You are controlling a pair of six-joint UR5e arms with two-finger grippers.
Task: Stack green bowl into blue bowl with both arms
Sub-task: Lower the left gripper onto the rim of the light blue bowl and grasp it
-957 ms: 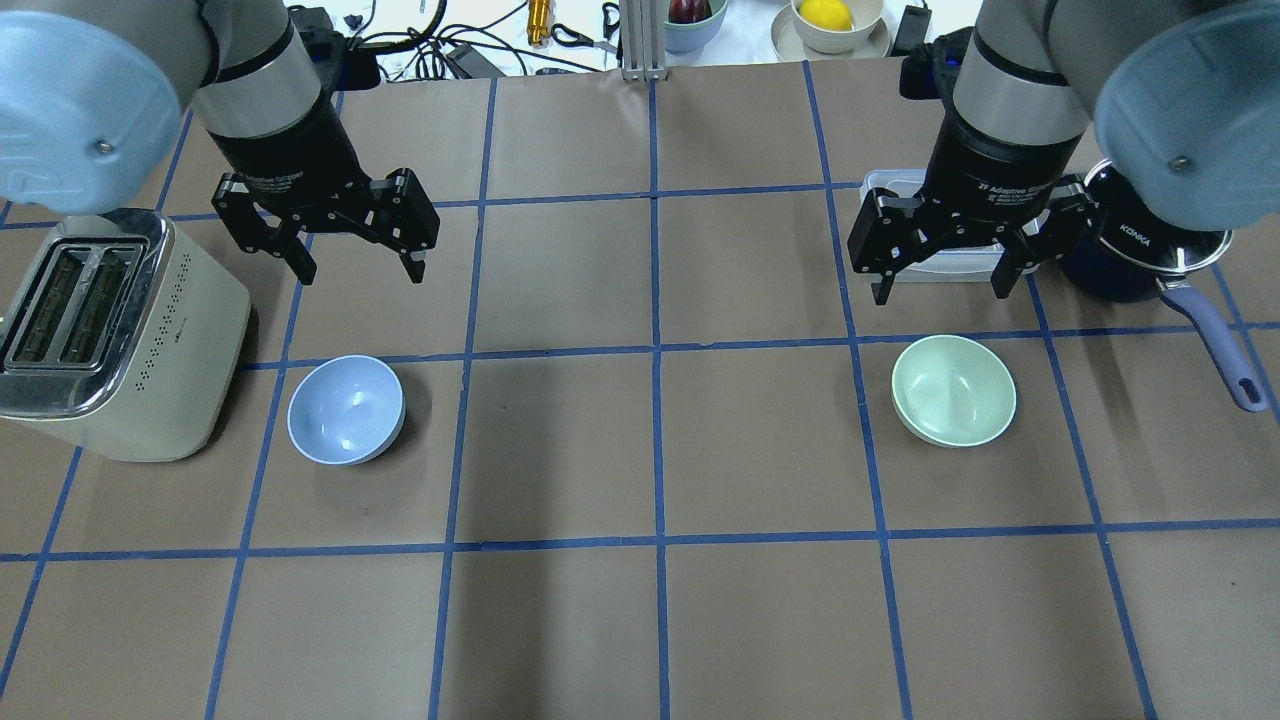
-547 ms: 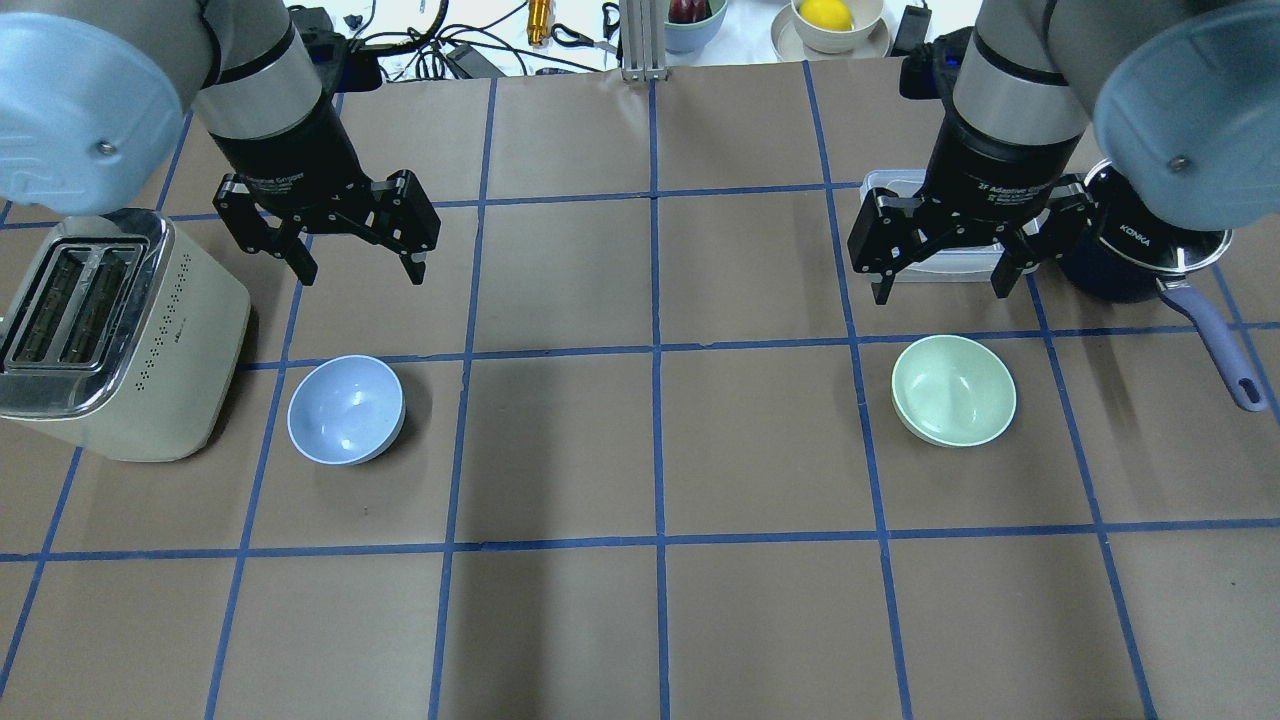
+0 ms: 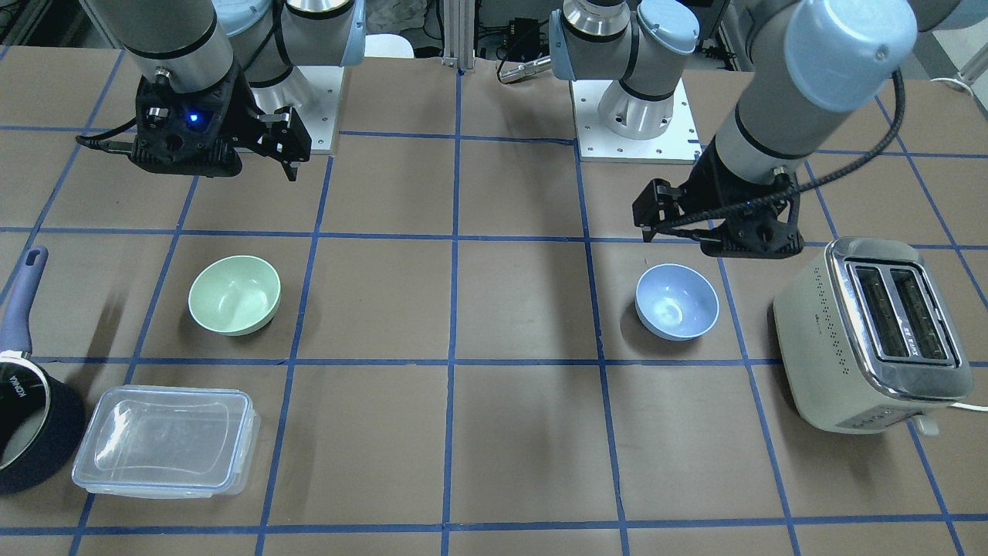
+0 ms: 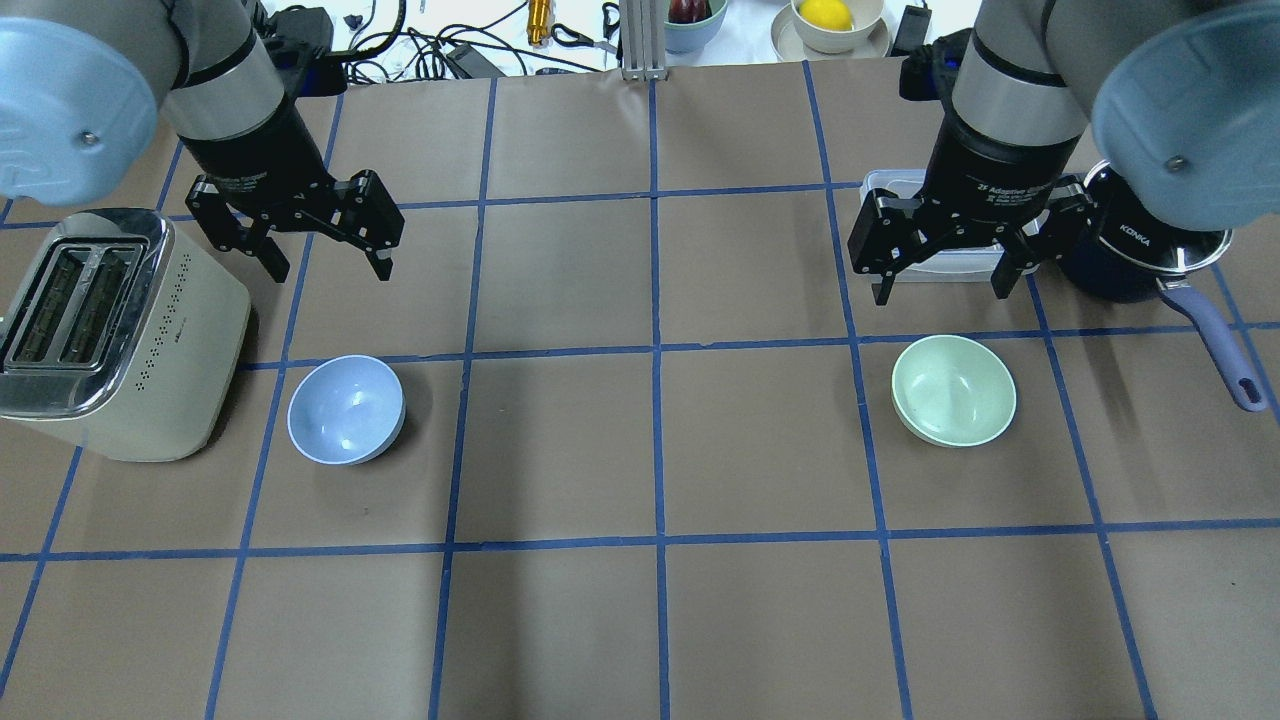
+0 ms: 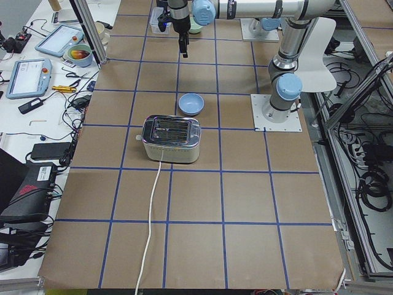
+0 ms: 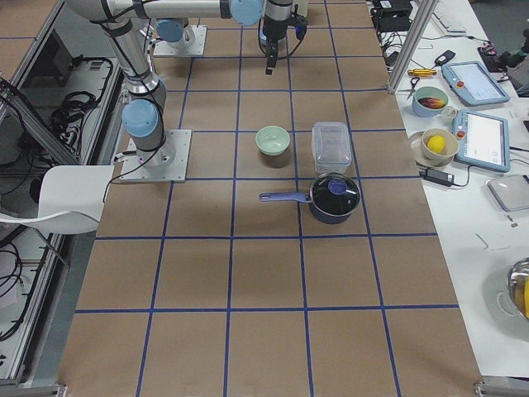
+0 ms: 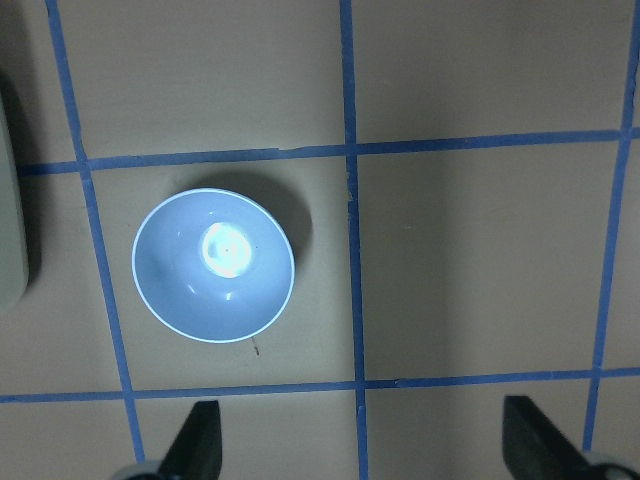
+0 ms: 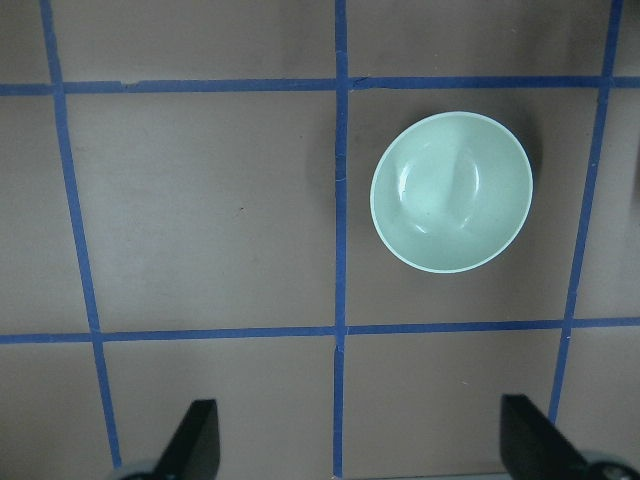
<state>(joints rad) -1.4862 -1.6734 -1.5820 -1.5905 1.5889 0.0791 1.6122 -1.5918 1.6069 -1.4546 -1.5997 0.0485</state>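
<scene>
The blue bowl (image 4: 346, 410) stands upright and empty on the table's left half, beside the toaster; it also shows in the left wrist view (image 7: 214, 265) and the front view (image 3: 677, 301). The green bowl (image 4: 954, 390) stands upright and empty on the right half; it also shows in the right wrist view (image 8: 451, 191) and the front view (image 3: 235, 295). My left gripper (image 4: 328, 266) hangs open and empty above the table, behind the blue bowl. My right gripper (image 4: 938, 284) hangs open and empty behind the green bowl. The two bowls are far apart.
A cream toaster (image 4: 110, 335) stands at the left edge, close to the blue bowl. A clear lidded container (image 3: 164, 440) and a dark pot (image 4: 1140, 255) with a purple handle stand at the back right, beyond the green bowl. Brown table with blue tape grid (image 4: 655, 440).
My left arm and gripper have shifted to the left and slightly back, still open. The right arm and both bowls have not moved.
</scene>
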